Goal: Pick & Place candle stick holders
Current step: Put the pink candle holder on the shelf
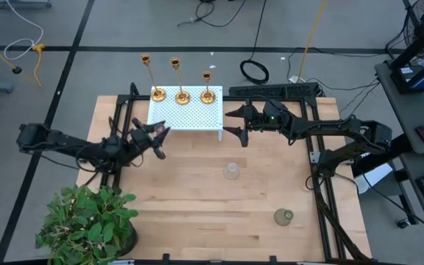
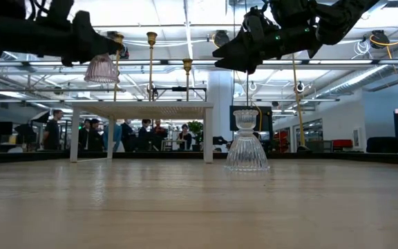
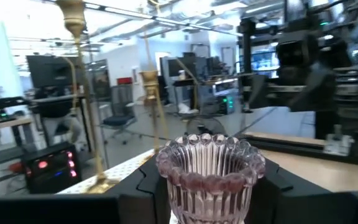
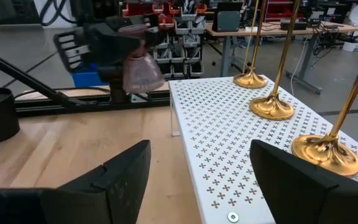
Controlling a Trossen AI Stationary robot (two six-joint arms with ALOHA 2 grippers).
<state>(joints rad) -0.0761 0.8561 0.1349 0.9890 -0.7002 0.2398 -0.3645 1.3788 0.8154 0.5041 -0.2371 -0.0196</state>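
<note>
Three gold candlesticks (image 1: 181, 82) stand on their round bases on a white perforated stand (image 1: 190, 114) at the table's far middle; they also show in the right wrist view (image 4: 272, 106). My left gripper (image 1: 155, 138) is left of the stand, shut on a pink ribbed glass holder (image 3: 209, 177), high above the table (image 2: 102, 69). My right gripper (image 1: 235, 123) hovers open and empty by the stand's right end (image 4: 197, 149). A clear glass holder (image 2: 247, 142) stands on its flared base on the table (image 1: 231, 171). My left gripper pinches the pink glass holder between its two fingers, on the ribbed sides (image 3: 178, 198) below the scalloped rim (image 3: 210, 146). The fingers come about level from the table's left. The holder stands upright, its flared foot (image 2: 102, 75) below the fingers, lifted clear of the table.
A potted plant (image 1: 87, 224) fills the near left corner. A small round greenish glass (image 1: 283, 216) sits near the right front. A black frame (image 1: 322, 158) lines the table's sides. People stand in the room beyond (image 2: 126, 135).
</note>
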